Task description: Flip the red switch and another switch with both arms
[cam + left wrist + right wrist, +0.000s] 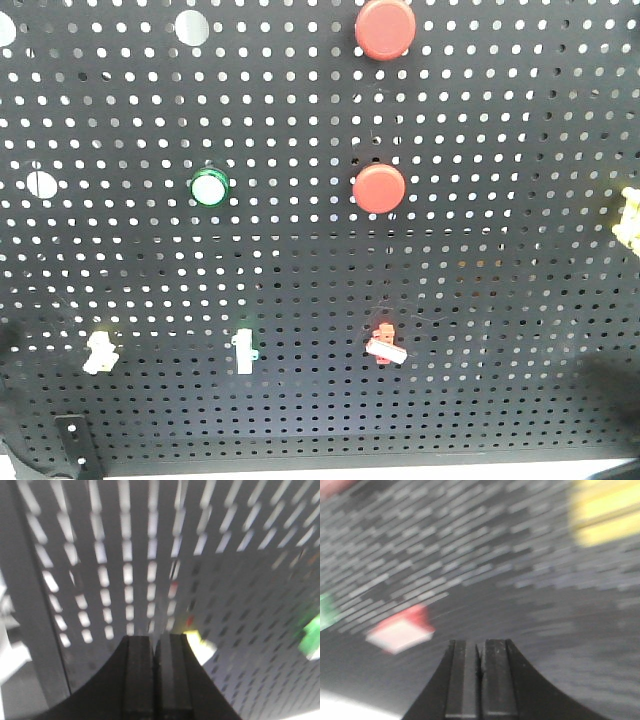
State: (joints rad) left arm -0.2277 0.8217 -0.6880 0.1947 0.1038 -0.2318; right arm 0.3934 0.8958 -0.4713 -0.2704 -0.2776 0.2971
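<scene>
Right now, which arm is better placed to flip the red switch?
Right. The red switch sits close ahead, just left of its shut fingers; the left arm's fingers face the cream switch instead.

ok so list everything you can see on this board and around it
pegboard: one, black, fills the front view
red buttons: two, round, one top centre, one below it
green button: one, green-rimmed, left of the lower red one
red switch: one, red with white lever, bottom row right
green switch: one, green with white lever, bottom row middle
cream switch: one, pale cream, bottom row left
yellow switch: one, bright yellow, right edge
bracket: one, black, bottom left
left gripper: one, black, shut
right gripper: one, black, shut
</scene>
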